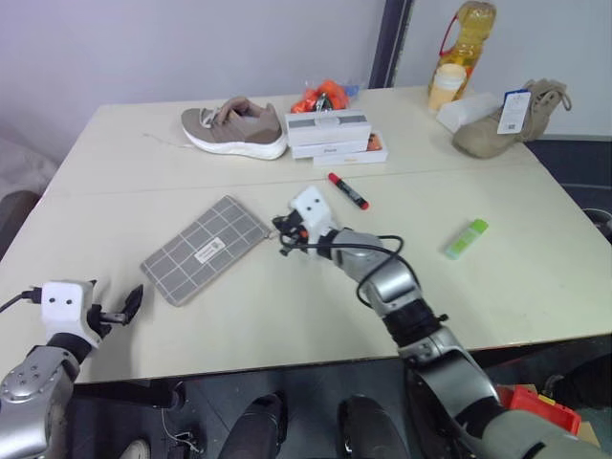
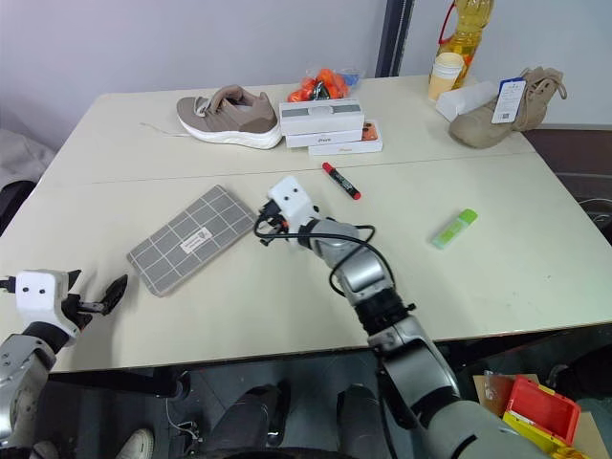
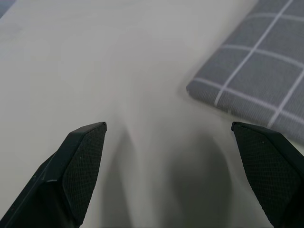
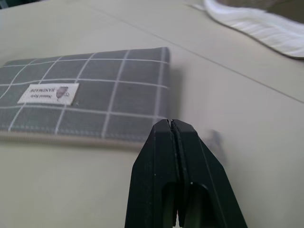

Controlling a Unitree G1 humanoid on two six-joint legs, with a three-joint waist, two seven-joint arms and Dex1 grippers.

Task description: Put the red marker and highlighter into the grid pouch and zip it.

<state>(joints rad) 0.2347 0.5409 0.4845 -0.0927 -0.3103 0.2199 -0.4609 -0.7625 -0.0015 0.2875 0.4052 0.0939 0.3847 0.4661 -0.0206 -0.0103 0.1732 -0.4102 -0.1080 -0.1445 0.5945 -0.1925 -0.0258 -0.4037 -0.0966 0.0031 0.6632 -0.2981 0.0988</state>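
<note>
The grid pouch lies flat on the table, grey with white lines and a small white label. My right gripper is shut at the pouch's right-hand corner, its closed fingertips just in front of the fabric edge; I cannot tell whether anything is pinched between them. The red marker lies behind that hand. Off to the right lies the light-green highlighter. My left gripper is open near the table's front left, with the pouch's near corner ahead of its fingers.
A grey-brown sneaker, stacked white boxes and an orange-red bundle stand at the back. A yellow oil bottle and a tan boot are at the back right. The table's front edge is close to me.
</note>
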